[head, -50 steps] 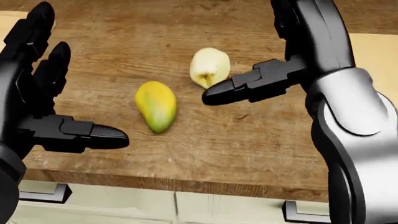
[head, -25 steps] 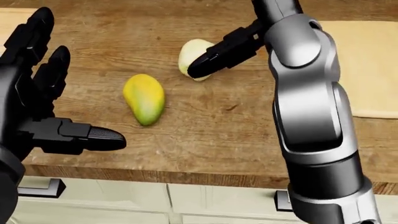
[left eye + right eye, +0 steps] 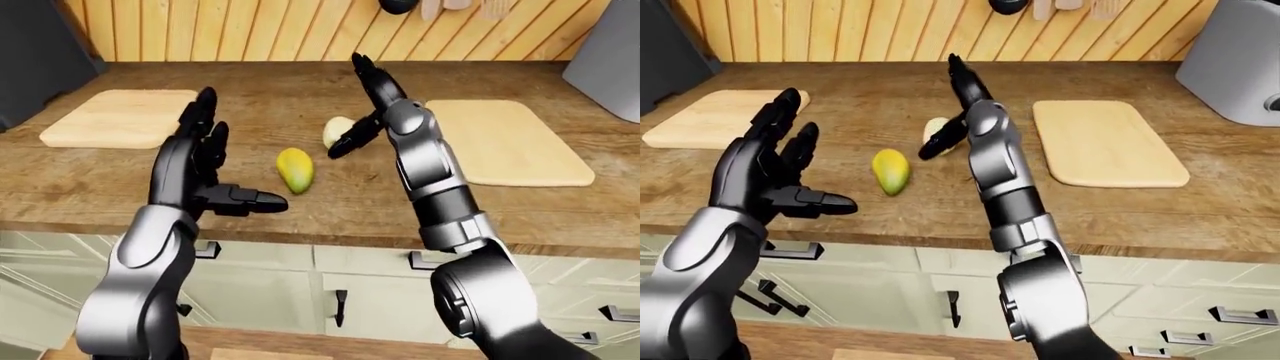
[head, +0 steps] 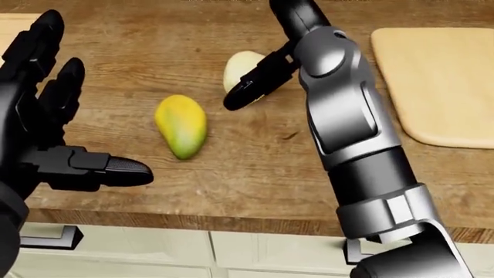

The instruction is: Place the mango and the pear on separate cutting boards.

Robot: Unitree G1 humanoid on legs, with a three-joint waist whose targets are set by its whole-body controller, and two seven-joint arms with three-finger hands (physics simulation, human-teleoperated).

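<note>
Mango [image 4: 180, 125] and pear [image 4: 241, 68] lie close together on the tabletop [image 4: 255, 174] between two boards [image 3: 118, 118], neither grasped. Both robot hands are released: right [image 4: 259, 81] against the pear, left [image 4: 46, 133] hovering apart. A sideways nudge could roll the pear into the mango.

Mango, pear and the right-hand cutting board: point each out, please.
mango [image 4: 180, 125], head view, middle of its yellow-green body.
pear [image 4: 239, 67], head view, visible pale upper side left of the thumb.
right-hand cutting board [image 3: 505, 142], left-eye view, bare middle of its top.
</note>
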